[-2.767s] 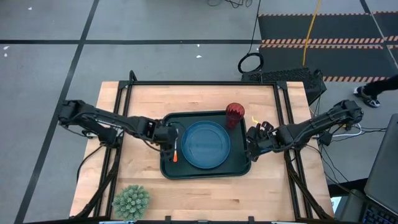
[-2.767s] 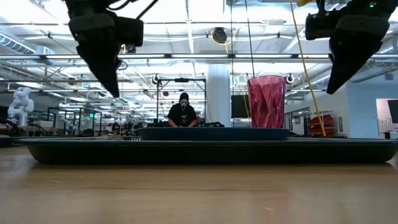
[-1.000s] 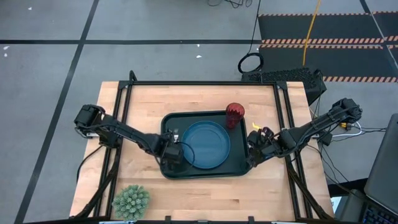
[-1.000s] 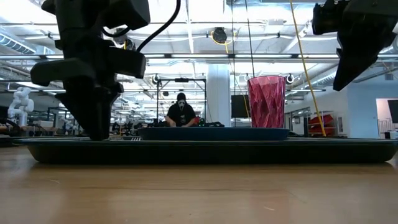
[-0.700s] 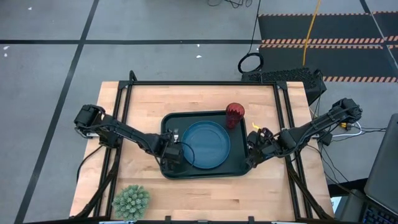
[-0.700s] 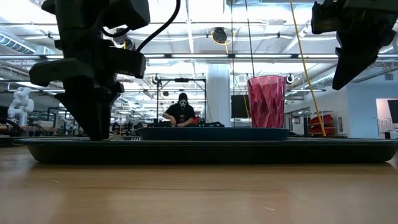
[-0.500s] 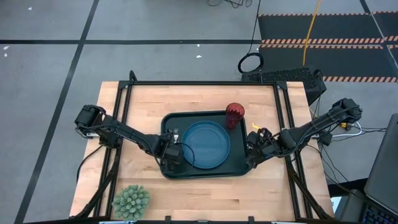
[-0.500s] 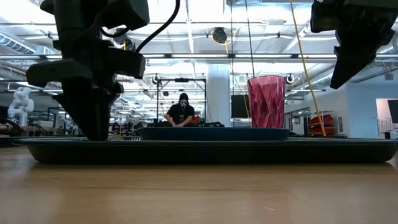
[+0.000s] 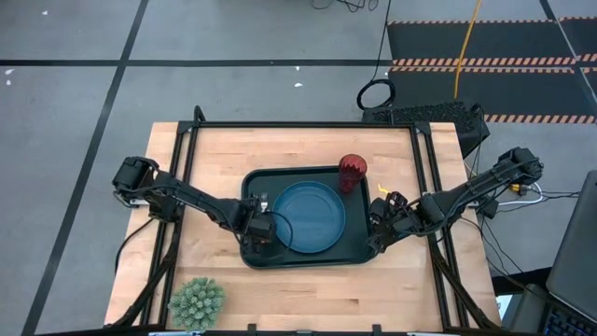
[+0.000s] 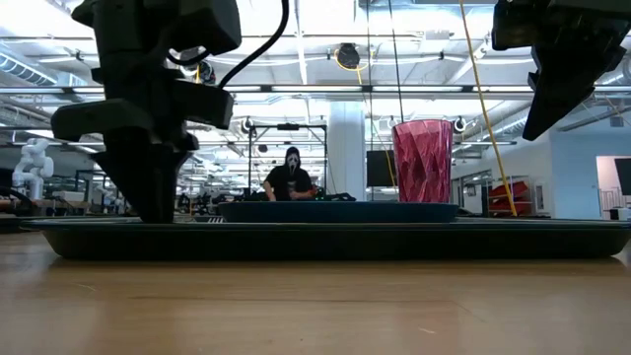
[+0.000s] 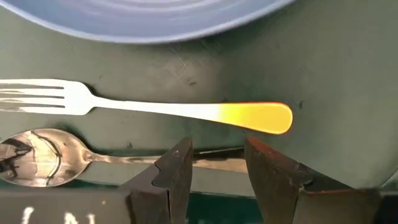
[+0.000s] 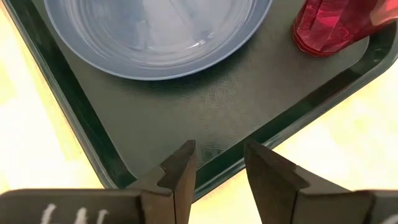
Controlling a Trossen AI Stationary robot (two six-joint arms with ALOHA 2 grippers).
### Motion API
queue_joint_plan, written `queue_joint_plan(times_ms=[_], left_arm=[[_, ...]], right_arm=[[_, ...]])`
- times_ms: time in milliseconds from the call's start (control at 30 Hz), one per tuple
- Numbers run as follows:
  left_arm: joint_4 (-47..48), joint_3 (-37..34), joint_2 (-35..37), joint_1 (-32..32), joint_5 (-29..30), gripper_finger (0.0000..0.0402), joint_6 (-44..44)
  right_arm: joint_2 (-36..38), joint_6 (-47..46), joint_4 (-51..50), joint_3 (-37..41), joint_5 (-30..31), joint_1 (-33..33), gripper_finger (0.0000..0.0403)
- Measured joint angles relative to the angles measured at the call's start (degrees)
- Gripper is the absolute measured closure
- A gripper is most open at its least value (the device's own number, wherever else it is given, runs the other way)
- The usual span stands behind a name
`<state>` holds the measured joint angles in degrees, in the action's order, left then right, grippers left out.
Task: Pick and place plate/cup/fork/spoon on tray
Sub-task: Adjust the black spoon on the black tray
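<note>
Four items already sit on the tray (image 9: 308,259), we judge: plate (image 9: 309,217) at centre, cup (image 9: 353,172) at 1 o'clock, fork (image 11: 143,107) and spoon (image 11: 37,155) at 9, under our spread left gripper (image 11: 217,177); right gripper (image 12: 217,171) waits spread at 3.

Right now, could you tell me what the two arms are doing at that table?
The left end effector is down over the large dark rectangular tray, open, beside the orange-handled fork and metal spoon lying next to the round blue plate. The ribbed red plastic cup stands in the tray's corner. The right end effector hovers open over the tray's opposite edge.
</note>
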<state>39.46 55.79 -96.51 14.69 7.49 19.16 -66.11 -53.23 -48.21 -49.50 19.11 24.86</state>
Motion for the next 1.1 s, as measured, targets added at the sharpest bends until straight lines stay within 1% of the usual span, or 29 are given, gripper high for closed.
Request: queue_joint_plan(times_ms=[133, 300, 500, 1100], left_arm=[[0.7, 0.0, -0.4, -0.1, 0.4, 0.0250, 0.0], [0.0, 0.0, -1.4, -0.3, 3.1, 0.0250, -1.8], [-1.0, 0.0, -2.7, -0.4, 3.1, 0.0250, -2.7], [-0.3, 0.0, -2.6, -0.3, 1.6, 0.0250, -1.8]], right_arm=[[0.0, 0.2, 0.0, 0.0, 0.0, 0.0, 0.0273], [0.0, 0.4, -0.1, 0.0, 0.0, 0.0, 0.0273], [0.0, 0.6, -0.1, 0.0, 0.0, 0.0, 0.0273], [0.0, 0.5, -0.2, 0.0, 0.0, 0.0, 0.0273]])
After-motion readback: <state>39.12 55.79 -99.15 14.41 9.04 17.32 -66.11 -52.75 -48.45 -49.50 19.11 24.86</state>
